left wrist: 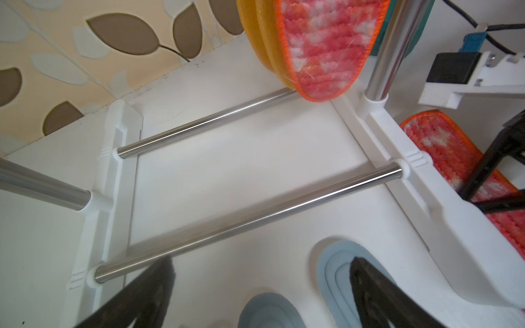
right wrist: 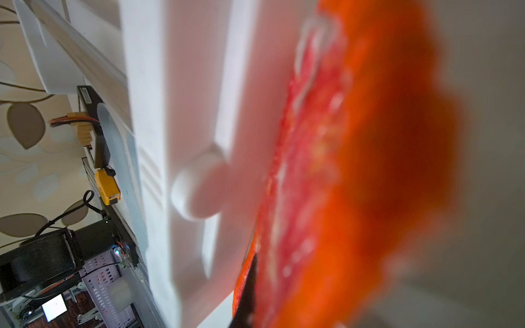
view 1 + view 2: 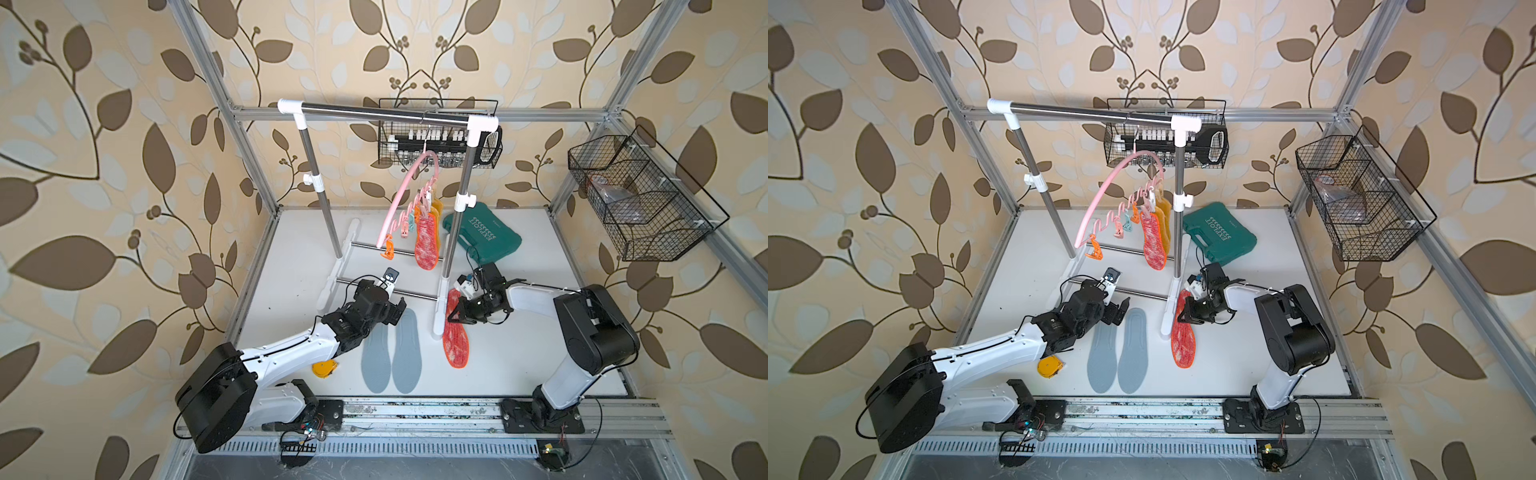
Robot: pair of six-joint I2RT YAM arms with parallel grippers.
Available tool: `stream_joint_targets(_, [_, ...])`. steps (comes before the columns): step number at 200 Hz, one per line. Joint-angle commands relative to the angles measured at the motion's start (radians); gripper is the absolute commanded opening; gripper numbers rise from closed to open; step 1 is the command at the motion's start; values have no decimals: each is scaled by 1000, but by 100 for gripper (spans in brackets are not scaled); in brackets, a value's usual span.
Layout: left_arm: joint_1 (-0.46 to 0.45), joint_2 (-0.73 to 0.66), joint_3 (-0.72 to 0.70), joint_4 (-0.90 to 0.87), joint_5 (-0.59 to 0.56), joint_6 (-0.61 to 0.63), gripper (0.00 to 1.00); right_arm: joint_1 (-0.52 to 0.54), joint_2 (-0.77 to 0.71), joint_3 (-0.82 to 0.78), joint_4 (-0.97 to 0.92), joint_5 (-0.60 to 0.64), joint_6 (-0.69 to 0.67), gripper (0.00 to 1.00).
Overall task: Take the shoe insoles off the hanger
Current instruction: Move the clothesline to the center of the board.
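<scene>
While scanning up from the bottom edge of both top views, find two pale blue-grey insoles (image 3: pixel 407 353) flat and side by side on the white tabletop (image 3: pixel 291 257), off the hanger. Just left of them, partly under the left arm, a yellow tape measure (image 3: pixel 324 368).

Slightly higher, at centre: left gripper (image 3: pixel 398 311), at the upper ends of that grey pair, fingers spread wide and gripping nothing. Right of centre: right gripper (image 3: pixel 453 318), fingers clenched on the upper end of a red-orange mesh insole (image 3: pixel 456 347) stretched along the white foot of the garment rack (image 3: pixel 374 113). Its blurred red-pink and orange up close in the right wrist view, beside the rack's white foot.

Higher still, at middle: second red-orange mesh insole (image 3: pixel 427 243) clipped to the pink hanger (image 3: pixel 398 199), with two mustard-yellow insoles (image 3: pixel 436 208) close behind it. Hooked on the rack's steel top bar and tilted, with an orange clip (image 3: pixel 388 248) holding nothing at the low left end.

Behind the rack's right post, a green tool case (image 3: pixel 486 237). Farthest, against the wallpaper, a wire basket (image 3: pixel 436 141); at right, a side wire basket (image 3: pixel 636 195).
</scene>
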Motion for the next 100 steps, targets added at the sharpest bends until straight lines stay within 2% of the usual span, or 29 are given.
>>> stream_joint_targets(1, [3, -6, 9, 21, -26, -19, 99, 12, 52, 19, 2, 81, -4, 2])
stream_joint_targets(47, [3, -9, 8, 22, -15, -21, 99, 42, 113, 89, -20, 81, -29, 2])
stream_joint_targets(100, [3, -16, 6, 23, -5, -23, 99, 66, 146, 174, -56, 136, -40, 2])
